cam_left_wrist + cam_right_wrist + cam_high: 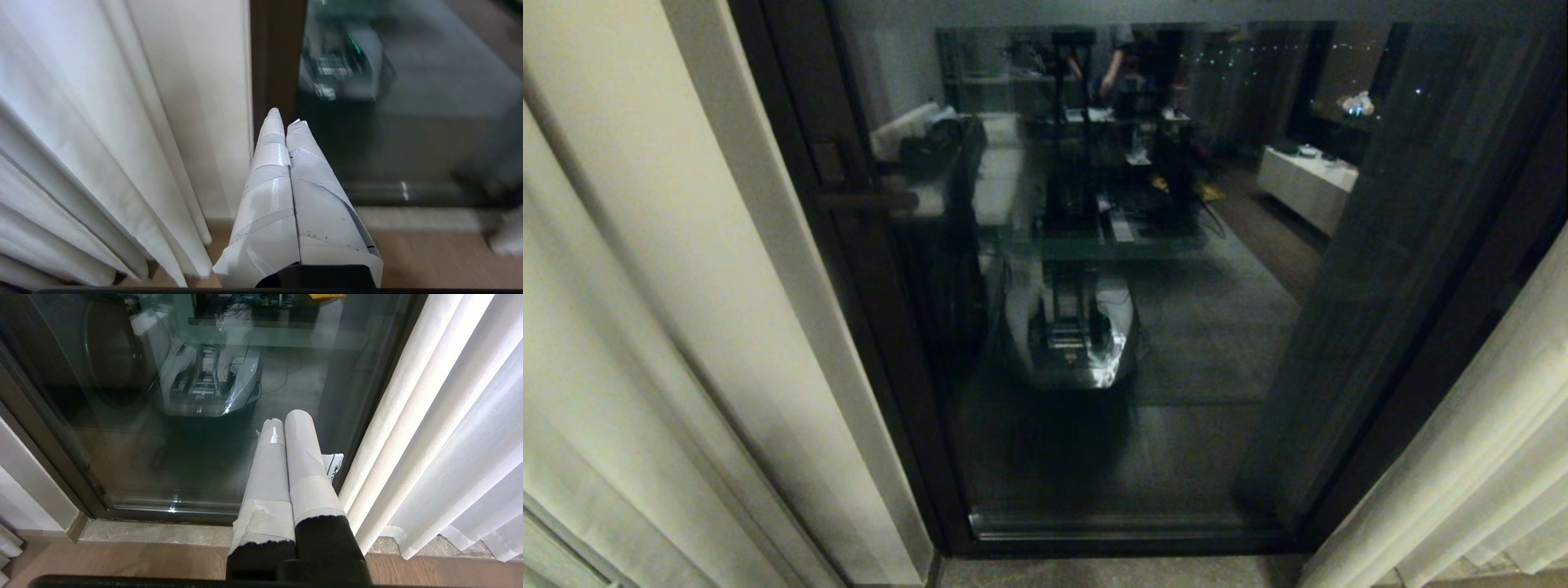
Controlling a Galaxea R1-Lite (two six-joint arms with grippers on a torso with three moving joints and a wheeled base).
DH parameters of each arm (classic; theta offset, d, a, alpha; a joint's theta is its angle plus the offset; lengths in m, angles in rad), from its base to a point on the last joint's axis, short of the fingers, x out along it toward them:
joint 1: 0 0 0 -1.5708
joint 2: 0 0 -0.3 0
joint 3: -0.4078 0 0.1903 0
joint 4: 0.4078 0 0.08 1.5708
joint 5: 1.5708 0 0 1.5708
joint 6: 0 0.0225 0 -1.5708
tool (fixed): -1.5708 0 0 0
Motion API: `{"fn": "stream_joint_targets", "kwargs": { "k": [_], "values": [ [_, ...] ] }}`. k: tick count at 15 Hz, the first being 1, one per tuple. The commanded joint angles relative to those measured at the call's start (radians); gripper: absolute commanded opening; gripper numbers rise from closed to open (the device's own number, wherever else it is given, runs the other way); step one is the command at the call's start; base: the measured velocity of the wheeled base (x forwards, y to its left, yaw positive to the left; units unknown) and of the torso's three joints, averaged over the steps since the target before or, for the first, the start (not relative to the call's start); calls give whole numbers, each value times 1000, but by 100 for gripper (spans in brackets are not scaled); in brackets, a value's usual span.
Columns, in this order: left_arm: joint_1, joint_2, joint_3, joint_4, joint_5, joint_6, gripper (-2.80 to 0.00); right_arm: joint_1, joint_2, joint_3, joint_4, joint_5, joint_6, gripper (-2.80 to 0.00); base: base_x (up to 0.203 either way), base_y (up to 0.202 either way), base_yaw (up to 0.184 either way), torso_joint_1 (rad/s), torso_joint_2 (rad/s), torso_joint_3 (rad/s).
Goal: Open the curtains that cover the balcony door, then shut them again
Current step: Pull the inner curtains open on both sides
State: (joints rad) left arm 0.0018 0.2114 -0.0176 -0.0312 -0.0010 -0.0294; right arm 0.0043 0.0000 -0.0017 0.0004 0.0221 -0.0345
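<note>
Tape-wrapped fingers of the left gripper (286, 118) fill the near edge of the left wrist view, pressed together on nothing, tips aimed at the dark frame of the balcony door (278, 57). Folds of the curtains (81, 155) hang at its nine o'clock, near but apart. From the right wrist, the right gripper (286, 418) is likewise closed and empty, with the other drape (441, 416) falling at its three o'clock, close beside the fingers.

Neither arm appears in the head view, where the curtains (645, 310) stand gathered at nine o'clock and four o'clock and the balcony door (1135, 286) glass lies uncovered at centre, mirroring the robot's base and the lit room. Its short bar handle (866, 201) sits at ten o'clock, seen only from there.

The wrist cameras show the hems, the stone sill (155, 533) and the wooden floor (122, 563). Fabric this long looks soft and light yet prone to slip and bunch; judging by the folds, a pinch on the hemmed leading edge should pull best to close them.
</note>
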Motion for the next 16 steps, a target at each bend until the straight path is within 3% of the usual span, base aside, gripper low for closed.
{"fn": "stream_joint_targets", "kwargs": {
  "k": [1, 16],
  "values": [
    [-7, -176, 13, 18, 15, -2, -280, 0, 2, 0, 0, 1, -1, -280, 0, 0, 0, 0, 0, 0],
    [-8, -211, 18, 21, 27, -4, -280, 0, 2, 0, 0, 1, -1, -280, 0, 0, 0, 0, 0, 0]
  ]
}}
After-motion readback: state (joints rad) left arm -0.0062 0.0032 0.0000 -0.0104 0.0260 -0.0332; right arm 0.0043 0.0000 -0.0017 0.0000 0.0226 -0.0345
